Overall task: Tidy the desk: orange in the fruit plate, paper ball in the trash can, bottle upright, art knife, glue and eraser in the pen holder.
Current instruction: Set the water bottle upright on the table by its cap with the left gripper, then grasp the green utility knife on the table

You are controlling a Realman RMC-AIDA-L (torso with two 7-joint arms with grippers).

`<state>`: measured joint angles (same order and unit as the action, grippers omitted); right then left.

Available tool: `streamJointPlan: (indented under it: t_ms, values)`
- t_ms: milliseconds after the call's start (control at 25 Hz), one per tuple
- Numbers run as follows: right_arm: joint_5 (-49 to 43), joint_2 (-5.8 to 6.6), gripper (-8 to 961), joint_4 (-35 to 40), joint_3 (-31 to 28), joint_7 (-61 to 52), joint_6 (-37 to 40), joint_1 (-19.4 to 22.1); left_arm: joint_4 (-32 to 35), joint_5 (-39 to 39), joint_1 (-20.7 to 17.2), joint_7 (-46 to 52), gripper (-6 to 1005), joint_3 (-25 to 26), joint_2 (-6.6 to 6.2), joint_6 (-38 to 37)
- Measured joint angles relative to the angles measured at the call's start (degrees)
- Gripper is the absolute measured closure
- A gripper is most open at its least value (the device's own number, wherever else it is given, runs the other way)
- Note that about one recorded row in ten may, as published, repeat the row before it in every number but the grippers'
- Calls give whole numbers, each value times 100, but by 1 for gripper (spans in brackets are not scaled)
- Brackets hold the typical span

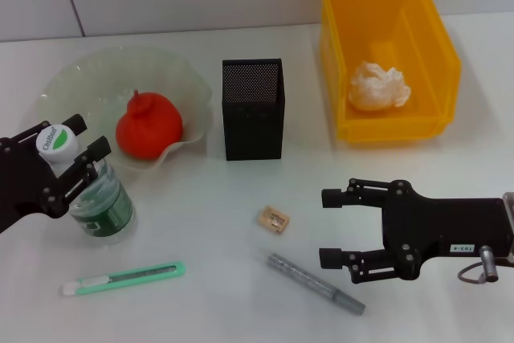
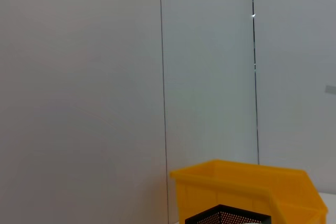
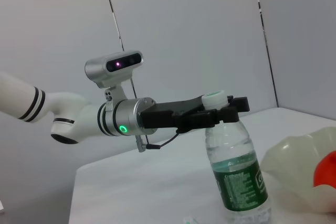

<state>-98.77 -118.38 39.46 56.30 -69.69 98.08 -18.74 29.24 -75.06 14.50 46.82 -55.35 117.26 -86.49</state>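
**Desk:** Already, at far left, the left gripper (image 1: pixel 74 168) is closed around the neck of the bottle (image 1: pixel 98 198), which stands upright on the table (image 1: pixel 217 214) just in front of the fruit plate (image 1: pixel 80 78). Why hold it so high?

**Reporter:** Probably because a pinch just under the white cap keeps a light bottle from toppling; the right wrist view shows the fingers (image 3: pixel 231 109) clamped there, base on the table. The orange (image 1: pixel 148 124) sits in the plate, so that job looks done.

**Desk:** And in front?

**Reporter:** A green art knife (image 1: pixel 124 277) lies flat near the front edge, below the bottle. Moving right, the pen holder (image 1: pixel 253 108) stands in the middle, nothing seen in it. The eraser (image 1: pixel 272 219) lies in front of it, and a grey stick, likely the glue (image 1: pixel 315 283), lies diagonally beside that.

**Desk:** The other arm?

**Reporter:** The right gripper (image 1: pixel 335 228) hovers with its jaws spread wide, mouth toward the eraser and glue, apparently lined up for one of them. At far right, the paper ball (image 1: pixel 378 87) rests inside the trash can (image 1: pixel 337 78).
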Motion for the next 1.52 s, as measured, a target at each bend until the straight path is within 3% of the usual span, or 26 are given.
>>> streamJointPlan:
  t_ms: [640,960,1320,1400,1520]
  values:
    - [-236,-44,118,-7,-3,0,1,-84,103,28,6,29,494,8,93,51]
    - [-284,-46,118,-9,-18,0,-6,-87,150,32,-2,39,327,7,95,-71]
    - [-282,-53,119,-25,-28,0,-17,-68,290,72,-215,3,202,488,89,-629]
    - [-266,-53,119,7,-67,-1,-6,-51,320,72,-429,-59,191,857,88,-1208]
    - [-252,-46,119,66,-199,-1,55,-38,317,25,-719,-461,192,1024,70,-1861]
